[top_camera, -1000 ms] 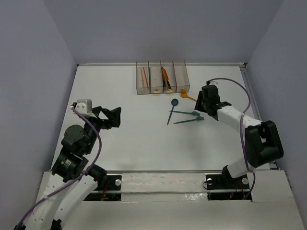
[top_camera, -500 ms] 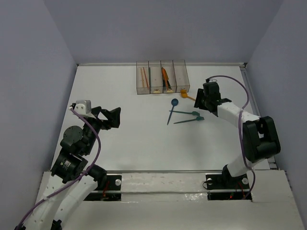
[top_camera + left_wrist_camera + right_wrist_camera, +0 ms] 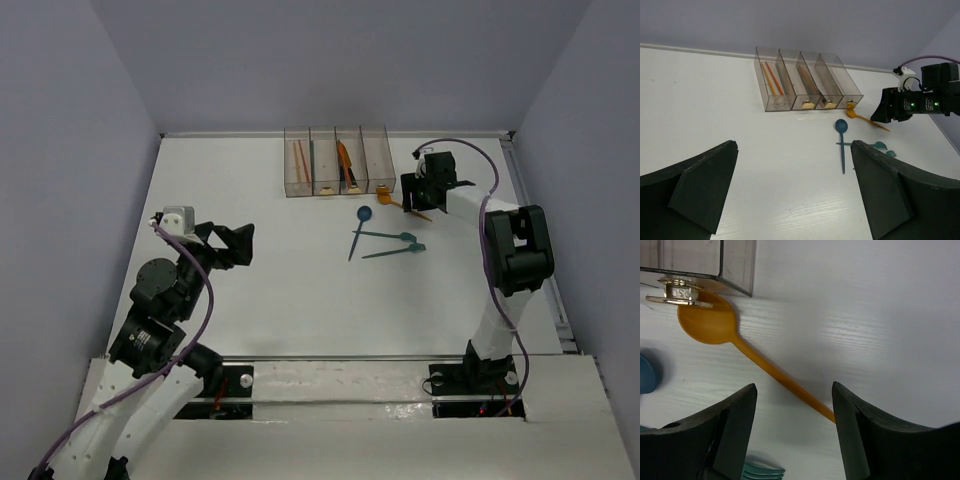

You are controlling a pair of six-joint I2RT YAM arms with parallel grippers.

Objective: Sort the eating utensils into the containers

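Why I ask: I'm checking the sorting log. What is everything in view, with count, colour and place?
containers: one row of four joined bins, clear smoky grey, far middle of the table
chopsticks: two, orange-red, in the leftmost bin
third-bin utensils: count unclear, orange and dark, in the third bin from the left
orange spoon: one, orange, on the table, bowl at the rightmost bin's near end
blue spoon: one, blue, on the table in front of the bins
teal pieces: two, teal, on the table right of the blue spoon
table: one, white
left pincer: one, black, open, over the table's left side
right pincer: one, black, open, above the orange spoon's handle
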